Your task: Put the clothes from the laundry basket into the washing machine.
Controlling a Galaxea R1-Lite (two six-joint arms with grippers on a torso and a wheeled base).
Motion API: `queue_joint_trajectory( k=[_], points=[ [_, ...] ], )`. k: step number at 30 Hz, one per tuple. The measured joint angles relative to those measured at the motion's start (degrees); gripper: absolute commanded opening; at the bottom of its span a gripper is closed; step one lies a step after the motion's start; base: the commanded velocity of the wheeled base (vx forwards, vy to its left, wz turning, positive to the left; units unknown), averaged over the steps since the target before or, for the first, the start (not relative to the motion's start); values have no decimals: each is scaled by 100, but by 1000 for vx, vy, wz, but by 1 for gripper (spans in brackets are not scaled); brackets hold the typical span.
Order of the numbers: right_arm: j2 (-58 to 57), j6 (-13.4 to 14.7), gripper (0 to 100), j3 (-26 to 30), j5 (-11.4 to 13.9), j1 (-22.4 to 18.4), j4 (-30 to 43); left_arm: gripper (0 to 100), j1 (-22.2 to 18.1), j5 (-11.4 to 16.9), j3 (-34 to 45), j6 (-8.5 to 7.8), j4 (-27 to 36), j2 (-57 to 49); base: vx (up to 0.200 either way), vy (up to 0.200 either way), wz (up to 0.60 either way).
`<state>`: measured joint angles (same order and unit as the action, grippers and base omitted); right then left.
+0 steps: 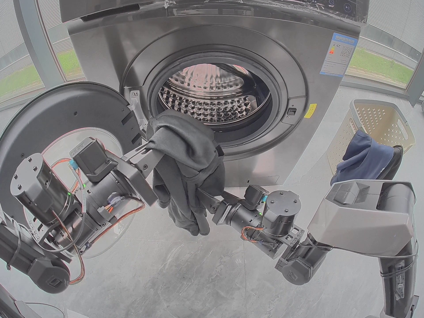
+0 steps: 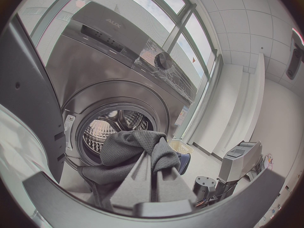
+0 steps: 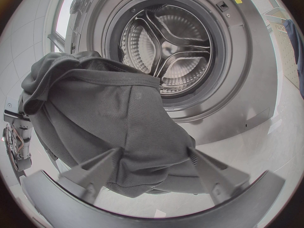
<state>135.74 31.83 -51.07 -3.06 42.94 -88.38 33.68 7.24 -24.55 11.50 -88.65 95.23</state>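
A dark grey garment (image 1: 187,155) hangs in front of the washing machine's open drum (image 1: 207,96), just below the lip of its opening. My left gripper (image 1: 152,152) is shut on the garment's upper fold, and in the left wrist view its fingers (image 2: 144,174) pinch the cloth (image 2: 129,149). From the lower right, my right gripper (image 1: 206,198) stands open with its fingers (image 3: 95,170) spread wide, and the garment (image 3: 126,117) sags between and over them. A blue garment (image 1: 364,157) hangs over the rim of the beige laundry basket (image 1: 384,120).
The machine's round door (image 1: 57,120) is swung open to the left, close behind my left arm. The basket stands on the grey floor (image 1: 198,274) to the right of the machine. Windows run behind and beside the machine.
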Motion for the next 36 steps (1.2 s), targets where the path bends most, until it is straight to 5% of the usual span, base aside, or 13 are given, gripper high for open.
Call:
queue_joint_trajectory(
  k=[13, 22, 23, 30, 36],
  points=[
    [-126, -24, 0, 93, -27, -115, 0, 0, -17, -2, 9, -1, -2, -2, 0, 0, 0],
    [-580, -60, 0, 931, -24, -306, 0, 0, -34, -2, -28, 7, 2, -2, 0, 0, 0],
    [-606, -57, 100, 1039, -24, -324, 0, 0, -37, -2, -39, 11, 0, -2, 0, 0, 0],
    [-666, 96, 100, 1317, -13, -315, 2, 0, -39, -2, -85, 22, -2, -11, 0, 0, 0],
    [-661, 684, 100, 1303, 17, -234, 0, 0, -44, -7, -110, 27, 0, -15, 0, 0, 0]
  ],
)
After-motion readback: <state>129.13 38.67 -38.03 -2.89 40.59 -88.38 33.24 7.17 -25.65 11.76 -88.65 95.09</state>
